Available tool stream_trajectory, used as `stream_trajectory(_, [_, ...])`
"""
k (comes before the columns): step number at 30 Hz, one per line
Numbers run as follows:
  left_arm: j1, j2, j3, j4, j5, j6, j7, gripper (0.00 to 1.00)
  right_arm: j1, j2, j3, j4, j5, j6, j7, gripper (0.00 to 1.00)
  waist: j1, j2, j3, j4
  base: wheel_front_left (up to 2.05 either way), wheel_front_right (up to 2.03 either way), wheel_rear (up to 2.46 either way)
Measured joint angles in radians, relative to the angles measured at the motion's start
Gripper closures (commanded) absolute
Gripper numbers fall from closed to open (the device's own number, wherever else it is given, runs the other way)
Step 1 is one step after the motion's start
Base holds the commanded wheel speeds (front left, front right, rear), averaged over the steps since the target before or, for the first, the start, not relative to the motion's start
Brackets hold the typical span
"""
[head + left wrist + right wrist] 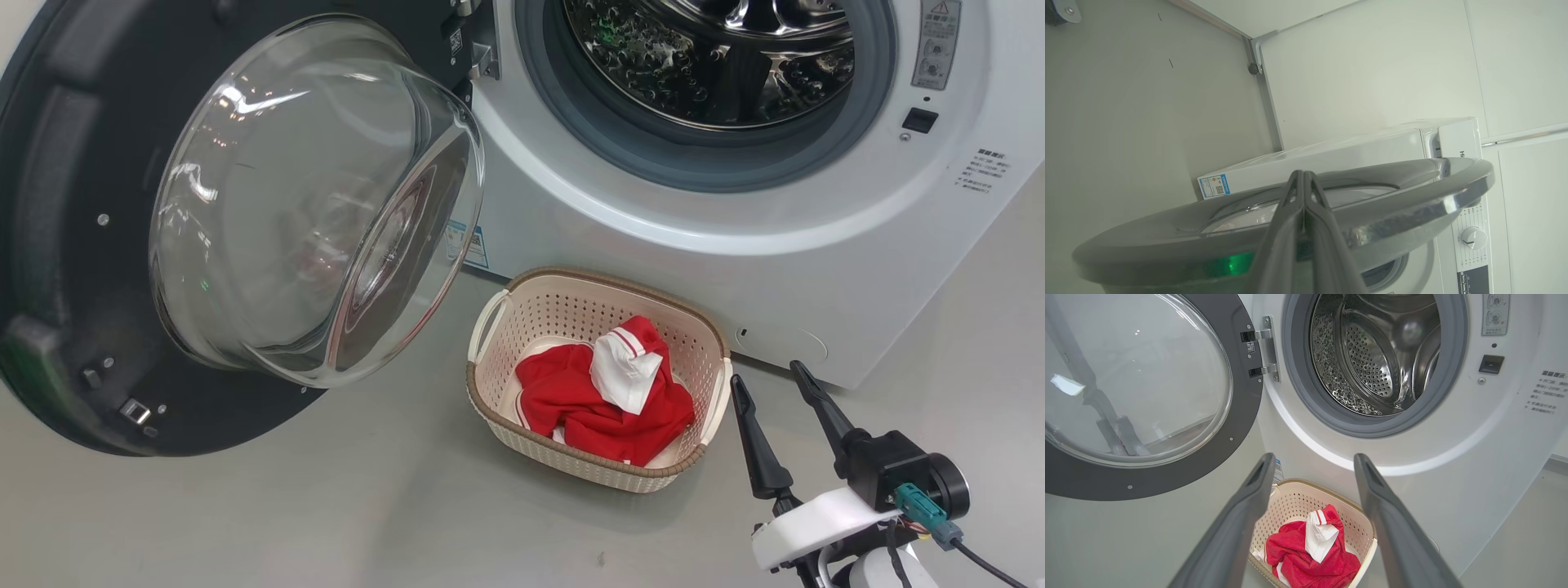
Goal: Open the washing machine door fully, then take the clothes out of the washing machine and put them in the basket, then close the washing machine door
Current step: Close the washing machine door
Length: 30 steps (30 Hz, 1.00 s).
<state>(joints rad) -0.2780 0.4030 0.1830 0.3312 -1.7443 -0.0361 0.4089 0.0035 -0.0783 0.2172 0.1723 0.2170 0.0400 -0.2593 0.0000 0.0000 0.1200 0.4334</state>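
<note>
Two jobs look done: the washing machine door [49, 204] is wide open and the clothes [604, 400] lie in the basket [604, 279] by the washing machine [620, 212]. Closing the door is left, I think. My left hand [1303, 175] is pinched shut, my right hand [767, 373] spread wide.

On the washing machine [1372, 151], at the right of the left wrist view, stand the letters [1462, 154] "Hi", the rest hidden. Its blue label [1214, 185] carries a QR code, with print too small to read. At the head view's upper right, a grey sticker [937, 41] shows a warning triangle. The lines of characters [982, 170] below it are illegible.
</note>
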Motion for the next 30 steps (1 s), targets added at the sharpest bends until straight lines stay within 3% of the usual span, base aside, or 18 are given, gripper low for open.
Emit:
stream_trajectory(14, [0.025,-0.014,-0.017,-0.045,-0.101,-0.062,0.15,1.0,-0.002,-0.001,0.005,-0.001,0.0,0.0,0.0,0.0,0.0,0.0,0.001,-0.008,0.0,0.0,0.0])
stream_trajectory(30, [0.169,-0.021,-0.055,-0.237,-0.146,-0.084,0.308,1.0,-0.003,0.003,0.004,0.0,0.001,-0.007,0.0,0.0,0.0,0.0,-0.011,-0.067,0.0,0.0,0.0])
